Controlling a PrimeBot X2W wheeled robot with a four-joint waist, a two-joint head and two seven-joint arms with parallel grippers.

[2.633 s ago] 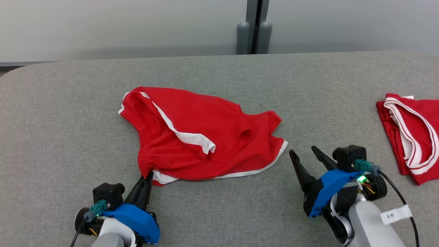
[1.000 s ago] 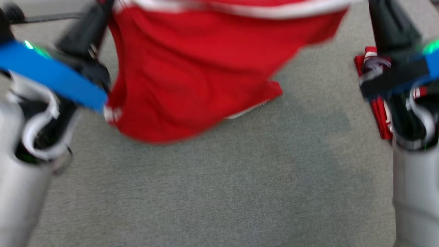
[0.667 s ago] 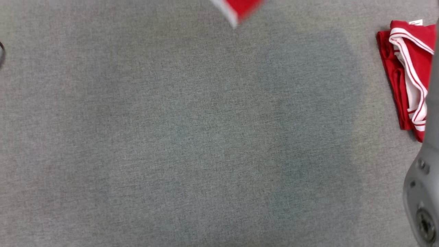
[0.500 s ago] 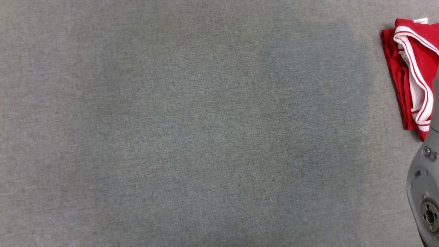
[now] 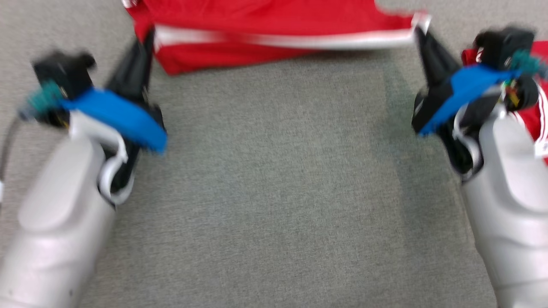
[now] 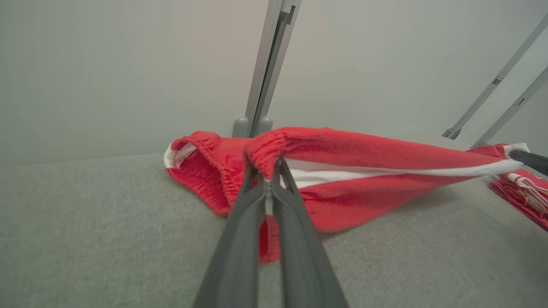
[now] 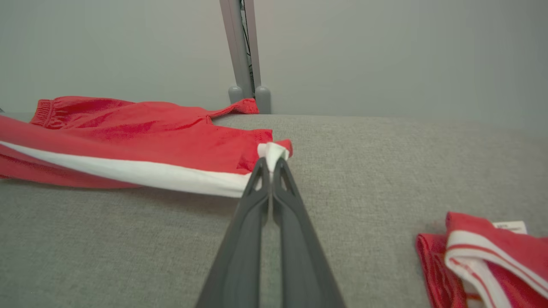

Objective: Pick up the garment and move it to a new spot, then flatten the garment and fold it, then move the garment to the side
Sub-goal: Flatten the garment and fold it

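Pressed together on the elastic waistband corner of the red garment [image 6: 364,149] at the left gripper [image 6: 268,167]; pinched likewise on the white-trimmed hem corner at the right gripper [image 7: 269,164]. Stretched taut between both, near edge lifted, far bulk resting on the grey table [image 5: 274,192]. Just beside the right arm, a folded red cloth [image 7: 492,256].

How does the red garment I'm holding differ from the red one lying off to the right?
The held garment is stretched between the left gripper and right gripper, both shut on its edge; the folded garment lies untouched on the table. The held garment is spread wide; the folded garment is compact. Both are red with white trim.
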